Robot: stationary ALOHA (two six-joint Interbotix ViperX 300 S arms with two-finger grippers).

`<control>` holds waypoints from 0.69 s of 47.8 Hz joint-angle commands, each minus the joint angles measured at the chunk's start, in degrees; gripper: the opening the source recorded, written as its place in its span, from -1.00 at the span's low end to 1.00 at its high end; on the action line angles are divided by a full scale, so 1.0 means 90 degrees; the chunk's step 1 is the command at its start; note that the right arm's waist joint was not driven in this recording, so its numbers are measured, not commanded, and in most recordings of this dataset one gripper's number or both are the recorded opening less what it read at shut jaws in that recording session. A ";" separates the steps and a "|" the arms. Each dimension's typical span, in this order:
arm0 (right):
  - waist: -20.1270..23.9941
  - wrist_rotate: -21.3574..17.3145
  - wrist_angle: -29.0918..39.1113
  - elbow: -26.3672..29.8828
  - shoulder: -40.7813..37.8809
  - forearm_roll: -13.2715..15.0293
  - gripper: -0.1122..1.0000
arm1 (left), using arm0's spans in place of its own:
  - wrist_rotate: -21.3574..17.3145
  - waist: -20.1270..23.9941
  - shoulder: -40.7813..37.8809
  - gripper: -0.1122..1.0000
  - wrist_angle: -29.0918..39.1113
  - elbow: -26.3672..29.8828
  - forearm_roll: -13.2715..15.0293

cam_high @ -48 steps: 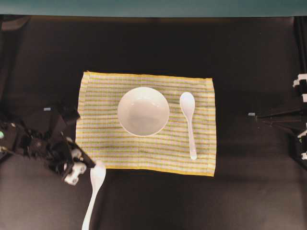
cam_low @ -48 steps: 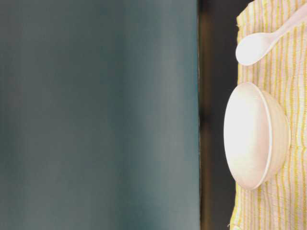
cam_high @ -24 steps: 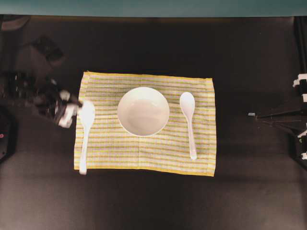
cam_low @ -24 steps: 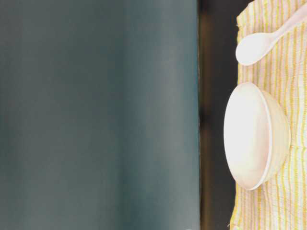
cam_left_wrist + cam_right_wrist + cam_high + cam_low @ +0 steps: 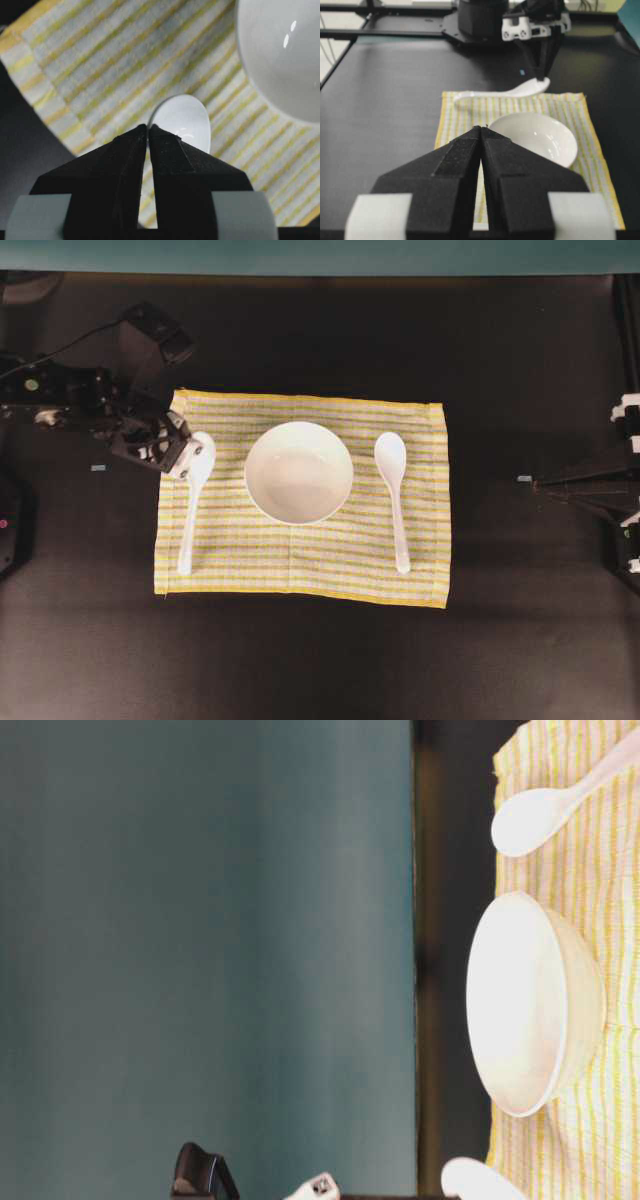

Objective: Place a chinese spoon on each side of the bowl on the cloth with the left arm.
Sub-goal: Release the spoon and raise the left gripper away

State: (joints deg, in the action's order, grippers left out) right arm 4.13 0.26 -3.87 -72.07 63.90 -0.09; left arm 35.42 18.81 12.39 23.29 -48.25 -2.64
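Observation:
The white bowl [image 5: 299, 472] sits mid-cloth on the yellow-striped cloth [image 5: 300, 550]. One white chinese spoon [image 5: 393, 490] lies on the cloth right of the bowl, scoop to the rear. A second chinese spoon [image 5: 189, 505] stretches along the cloth's left strip, left of the bowl. My left gripper [image 5: 186, 456] is shut on the rim of its scoop [image 5: 185, 120], jaws pinched at the edge [image 5: 148, 127]. Whether this spoon rests on the cloth or hangs just above it I cannot tell. My right gripper [image 5: 482, 128] is shut on nothing, far right of the cloth.
The black table [image 5: 320, 660] surrounds the cloth. The left arm [image 5: 70, 400] reaches in from the left rear. The right arm [image 5: 610, 490] is parked at the right edge. A teal wall [image 5: 200, 920] backs the table.
The left gripper has carried the second spoon from off the cloth's front left corner straight back, onto the cloth's left strip beside the bowl. The right arm, the bowl and the right spoon have not moved.

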 commanded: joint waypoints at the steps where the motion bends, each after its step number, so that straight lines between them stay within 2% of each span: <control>1: 0.0000 -0.0029 -0.0020 0.0029 -0.0039 -0.0010 -0.79 | 0.0039 0.0127 0.0000 -0.72 -0.0205 0.0127 -0.0020; 23: 0.0000 -0.0029 -0.0029 -0.0010 -0.0059 -0.0010 -0.79 | 0.0020 0.0273 -0.0332 -0.69 -0.0498 -0.0010 -0.0020; 28: 0.0000 -0.0029 -0.0029 -0.0020 -0.0059 -0.0020 -0.79 | 0.0029 0.0273 -0.0420 -0.44 -0.0508 -0.0020 -0.0020; 30: 0.0000 -0.0029 -0.0020 -0.0010 -0.0059 -0.0010 -0.79 | 0.0029 0.0273 -0.0439 -0.27 -0.0518 -0.0020 -0.0020; 33: 0.0000 -0.0029 -0.0020 -0.0020 -0.0059 -0.0010 -0.79 | 0.0029 0.0273 -0.0449 0.07 -0.0518 -0.0029 -0.0029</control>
State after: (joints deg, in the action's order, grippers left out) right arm 4.13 0.18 -3.78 -72.60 63.90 -0.09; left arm 35.60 21.36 8.35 18.98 -48.87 -2.64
